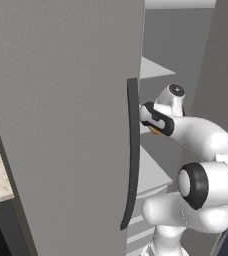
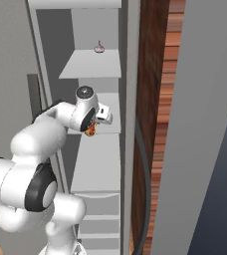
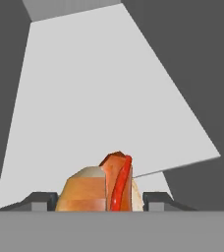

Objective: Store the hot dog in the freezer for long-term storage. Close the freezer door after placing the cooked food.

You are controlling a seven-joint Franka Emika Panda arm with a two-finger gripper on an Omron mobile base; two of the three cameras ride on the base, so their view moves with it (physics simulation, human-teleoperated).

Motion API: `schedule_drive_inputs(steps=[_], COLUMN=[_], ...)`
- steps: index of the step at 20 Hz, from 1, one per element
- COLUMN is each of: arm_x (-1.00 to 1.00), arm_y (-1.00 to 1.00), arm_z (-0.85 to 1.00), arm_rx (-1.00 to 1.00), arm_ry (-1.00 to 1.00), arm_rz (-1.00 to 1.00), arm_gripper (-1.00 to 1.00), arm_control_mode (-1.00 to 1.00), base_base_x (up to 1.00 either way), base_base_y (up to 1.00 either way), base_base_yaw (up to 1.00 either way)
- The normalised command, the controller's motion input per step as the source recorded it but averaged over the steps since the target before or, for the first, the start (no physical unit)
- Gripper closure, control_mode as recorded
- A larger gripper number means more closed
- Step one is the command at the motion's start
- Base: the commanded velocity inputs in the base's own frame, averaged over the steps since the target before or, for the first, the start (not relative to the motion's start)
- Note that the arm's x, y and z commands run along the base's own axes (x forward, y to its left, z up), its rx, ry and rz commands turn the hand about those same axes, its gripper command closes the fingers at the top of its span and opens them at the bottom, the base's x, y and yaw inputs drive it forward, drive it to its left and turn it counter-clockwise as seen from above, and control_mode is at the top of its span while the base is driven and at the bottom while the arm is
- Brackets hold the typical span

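The hot dog (image 3: 104,187), a tan bun with a red sausage, sits between my two dark fingertips (image 3: 41,199). My gripper (image 3: 99,201) is shut on it. The arm reaches into the open freezer (image 2: 93,64), and the gripper (image 2: 91,127) holds the hot dog (image 2: 90,131) just above the middle white shelf (image 2: 111,124). From the left, the hot dog (image 1: 155,132) shows as an orange spot under the hand, with the gripper (image 1: 153,128) just behind the left door's edge. The freezer door (image 2: 200,124) stands wide open at the right, and in the left base view the freezer door (image 1: 221,75) is the grey slab at right.
A small pale item with a dark top (image 2: 99,48) rests on the upper shelf. White drawers (image 2: 100,209) fill the compartment's bottom. The shut left-hand grey door (image 1: 61,125) with its dark bar handle (image 1: 132,155) stands close beside the arm. A brown wood panel (image 2: 155,99) lies to the right of the open door.
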Motion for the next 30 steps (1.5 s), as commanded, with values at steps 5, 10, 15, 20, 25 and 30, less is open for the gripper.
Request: schedule_drive_inputs(steps=[5, 10, 15, 20, 25, 30], arm_x=[0.24, 0.44, 0.54, 0.46, 0.42, 0.36], arm_y=[0.00, 0.00, 0.00, 0.00, 0.00, 0.01], arm_z=[-0.11, -0.10, -0.03, -0.06, -0.14, -0.16], arm_rx=[0.00, 0.00, 0.00, 0.00, 0.00, 0.00], arm_ry=[-0.05, -0.01, 0.00, 0.00, 0.00, 0.00], arm_rz=[0.08, 0.03, 0.03, 0.02, 0.00, 0.00], arm_gripper=[1.00, 1.00, 1.00, 1.00, 1.00, 1.00], arm_control_mode=[-1.00, -1.00, -1.00, -1.00, -1.00, -1.00], base_base_x=[0.00, 0.00, 0.00, 0.00, 0.00, 0.00], base_base_y=[0.00, 0.00, 0.00, 0.00, 0.00, 0.00], base_base_yaw=[0.00, 0.00, 0.00, 0.00, 0.00, 0.00])
